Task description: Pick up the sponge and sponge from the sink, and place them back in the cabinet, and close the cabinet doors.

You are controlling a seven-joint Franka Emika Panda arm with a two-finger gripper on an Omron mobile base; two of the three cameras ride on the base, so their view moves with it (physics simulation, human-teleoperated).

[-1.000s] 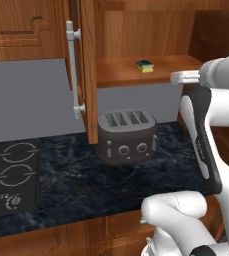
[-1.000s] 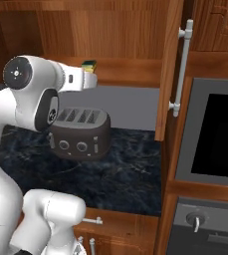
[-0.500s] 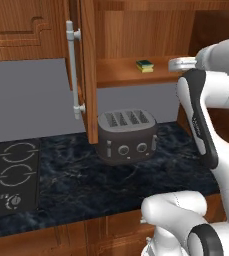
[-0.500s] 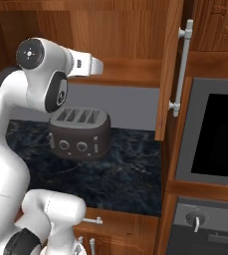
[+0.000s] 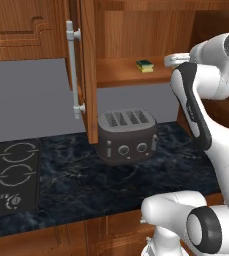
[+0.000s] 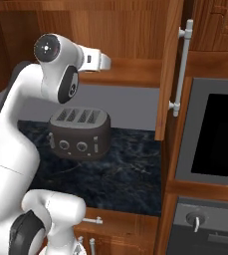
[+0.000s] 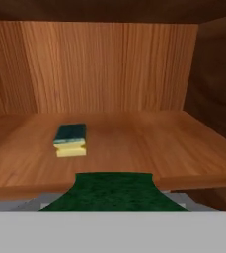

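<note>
A sponge (image 7: pixel 114 190) shows its dark green face at the bottom of the hand view, with my gripper (image 5: pixel 172 59) shut on it. It is level with the front edge of the cabinet shelf (image 7: pixel 149 148). A second sponge (image 7: pixel 70 140) with green top and yellow body lies on that shelf, left of centre; the left base view has this sponge (image 5: pixel 145 65) just left of my hand. My gripper (image 6: pixel 105 61) points into the open cabinet (image 6: pixel 130 30). Both cabinet doors stand open, the left door (image 5: pixel 88 70) and the right door (image 6: pixel 169 69). The sink is out of view.
A dark toaster (image 5: pixel 127 135) stands on the black marble counter (image 5: pixel 86 185) below the shelf. A cooktop (image 5: pixel 8 175) lies at the left. A built-in oven (image 6: pixel 210 134) fills the right side. The open doors' bar handles (image 5: pixel 74 75) (image 6: pixel 181 69) flank the arm.
My hand has risen and moved in toward the cabinet shelf with the sponge in it. The arm's upper joints have swung up. The sponge on the shelf has not moved.
</note>
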